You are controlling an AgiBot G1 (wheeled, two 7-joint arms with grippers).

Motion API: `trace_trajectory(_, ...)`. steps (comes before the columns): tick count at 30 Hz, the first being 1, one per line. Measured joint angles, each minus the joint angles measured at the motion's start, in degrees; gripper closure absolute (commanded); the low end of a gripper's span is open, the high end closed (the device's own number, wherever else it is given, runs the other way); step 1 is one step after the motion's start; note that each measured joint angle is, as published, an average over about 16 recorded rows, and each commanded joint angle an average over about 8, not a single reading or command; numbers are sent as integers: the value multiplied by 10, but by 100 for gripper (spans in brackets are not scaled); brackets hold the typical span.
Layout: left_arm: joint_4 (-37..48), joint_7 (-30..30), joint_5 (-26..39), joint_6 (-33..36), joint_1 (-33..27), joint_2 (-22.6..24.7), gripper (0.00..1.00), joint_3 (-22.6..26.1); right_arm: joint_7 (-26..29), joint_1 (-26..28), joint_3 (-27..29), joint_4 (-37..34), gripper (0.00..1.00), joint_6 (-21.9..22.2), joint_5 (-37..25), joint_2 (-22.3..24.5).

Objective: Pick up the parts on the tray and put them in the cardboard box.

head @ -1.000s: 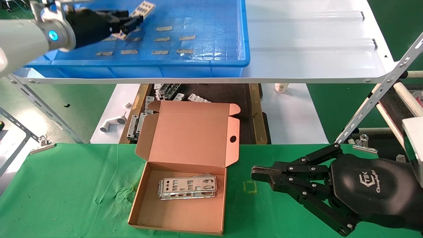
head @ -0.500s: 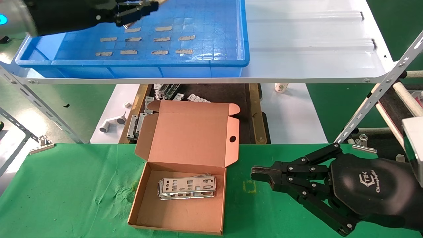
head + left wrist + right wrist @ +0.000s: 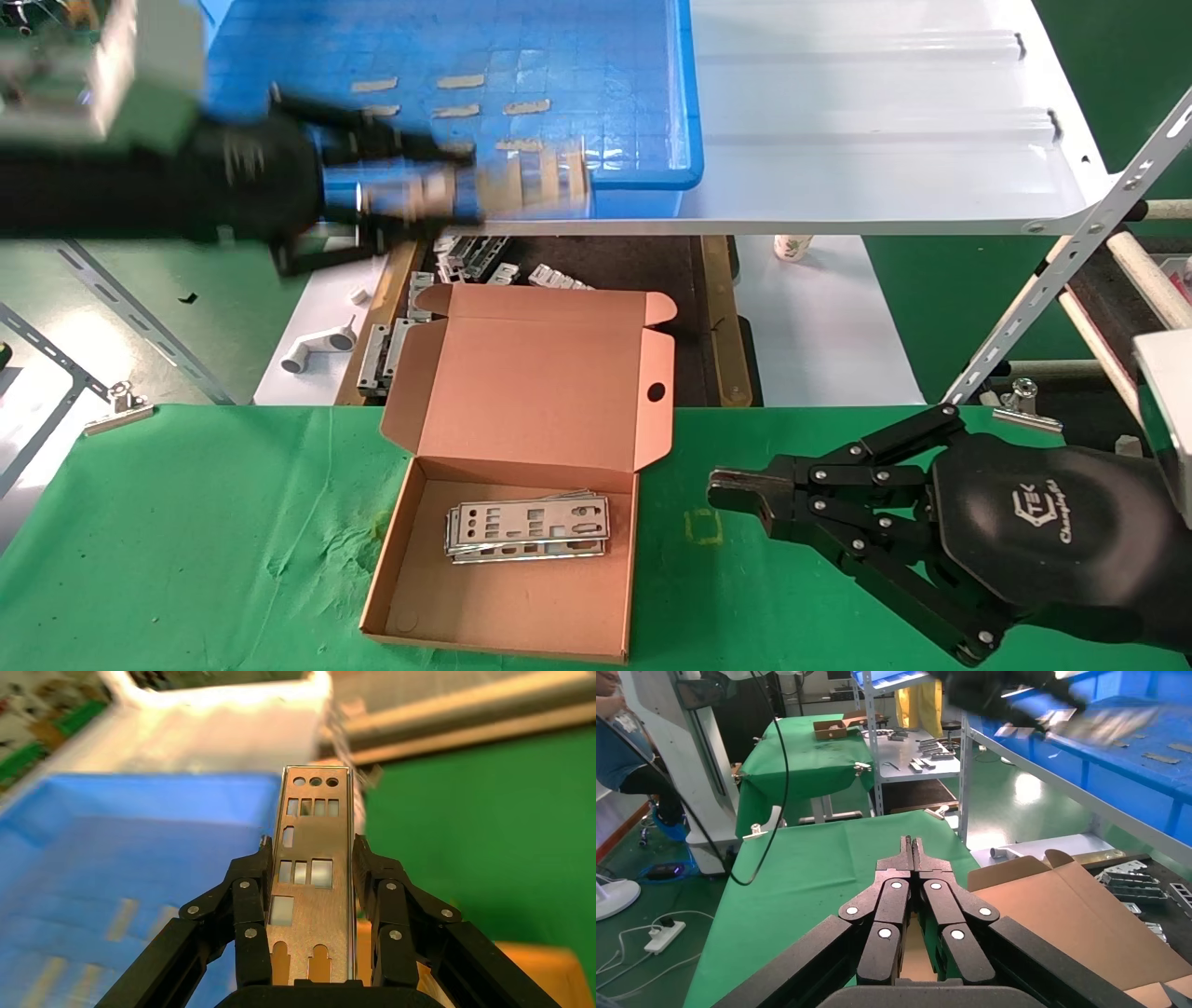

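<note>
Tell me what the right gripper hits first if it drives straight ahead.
Probably the brown cardboard box: the shut right gripper points across the green cloth at its near side wall, though height is uncertain.

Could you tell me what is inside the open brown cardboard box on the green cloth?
The brown cardboard box holds a small stack of flat silver punched metal plates, lying near the hinge side. The top plate covers those beneath, so their count is unclear. The remaining floor is bare.
</note>
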Motion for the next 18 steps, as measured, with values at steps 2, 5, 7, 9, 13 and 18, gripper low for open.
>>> trace_trajectory(2, -46, 4, -14, 0, 23, -14, 100, 25, 0, 0, 0, 0, 100, 0, 0, 0)
trace_trajectory(5, -109, 12, -31, -3, 57, -31, 100, 65, 0, 0, 0, 0, 100, 0, 0, 0)
trace_trajectory(7, -142, 18, -39, -8, 78, -38, 100, 92, 0, 0, 0, 0, 100, 0, 0, 0)
trace_trajectory(9, -166, 23, -42, -15, 97, -42, 100, 117, 0, 0, 0, 0, 100, 0, 0, 0)
trace_trajectory(13, -187, 36, -34, -37, 126, -38, 100, 158, 0, 0, 0, 0, 100, 0, 0, 0)
trace_trajectory(18, -172, 46, -10, -75, 151, -18, 100, 188, 0, 0, 0, 0, 100, 0, 0, 0)
